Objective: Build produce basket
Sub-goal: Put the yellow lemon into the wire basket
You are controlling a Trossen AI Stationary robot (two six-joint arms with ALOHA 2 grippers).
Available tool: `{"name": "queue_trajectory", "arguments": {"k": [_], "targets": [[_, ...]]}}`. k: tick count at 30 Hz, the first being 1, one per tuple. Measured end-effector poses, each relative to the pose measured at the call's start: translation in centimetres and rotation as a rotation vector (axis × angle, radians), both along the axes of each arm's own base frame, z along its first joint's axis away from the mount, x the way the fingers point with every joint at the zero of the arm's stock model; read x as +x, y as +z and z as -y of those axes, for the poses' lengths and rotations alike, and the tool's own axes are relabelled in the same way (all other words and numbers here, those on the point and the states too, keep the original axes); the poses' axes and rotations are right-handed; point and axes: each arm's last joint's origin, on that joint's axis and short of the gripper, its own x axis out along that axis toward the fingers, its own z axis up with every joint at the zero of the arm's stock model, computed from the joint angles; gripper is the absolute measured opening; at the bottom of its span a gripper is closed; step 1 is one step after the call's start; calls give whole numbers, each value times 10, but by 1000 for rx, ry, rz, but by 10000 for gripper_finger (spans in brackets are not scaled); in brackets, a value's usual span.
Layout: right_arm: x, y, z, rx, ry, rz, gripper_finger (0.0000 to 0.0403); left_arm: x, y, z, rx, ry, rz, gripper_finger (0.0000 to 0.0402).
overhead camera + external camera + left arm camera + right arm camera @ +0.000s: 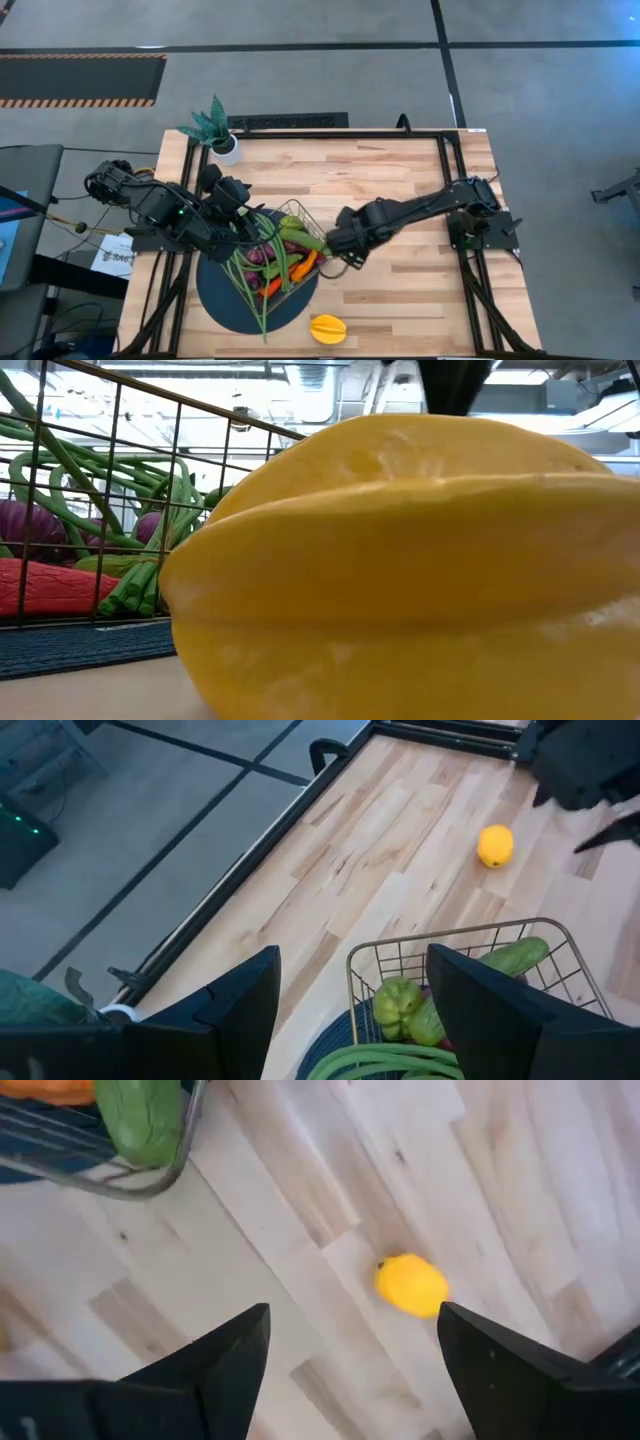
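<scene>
A: Where is the basket [290,250]?

B: On the dark round mat [225,295] at the near left part of the wooden surface [400,190]. It holds long green beans [252,285], purple vegetables [258,255], a red pepper [272,287], an orange pepper [304,265], a green pepper [396,1003] and a cucumber [303,240] that lies over its right rim.

A: Anything outside it?

B: A yellow-orange fruit [328,328] lies on the wood near the front edge, just right of the mat. A lemon [412,1285] lies on bare wood too.

A: And the hands?

B: The left hand [245,228] hangs over the basket's left side, fingers apart and holding nothing. The right hand [345,255] sits just right of the basket, above the lemon, fingers apart as well.

A: What else?

B: A potted plant [212,130] stands at the far left corner.
</scene>
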Motion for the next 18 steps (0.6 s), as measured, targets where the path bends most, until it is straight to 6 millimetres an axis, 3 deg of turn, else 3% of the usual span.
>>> {"name": "queue_trajectory", "arguments": {"k": [4, 9, 18], "targets": [[-16, 2, -15, -20, 4, 21, 302, 0, 0, 0, 1, 0, 0, 238], [-48, 3, -16, -70, -54, 27, 302, 0, 0, 0, -1, -1, -2, 238], [-163, 19, 23, -89, -325, 218, 302, 0, -1, 1, -33, 12, 6, 238]]}}
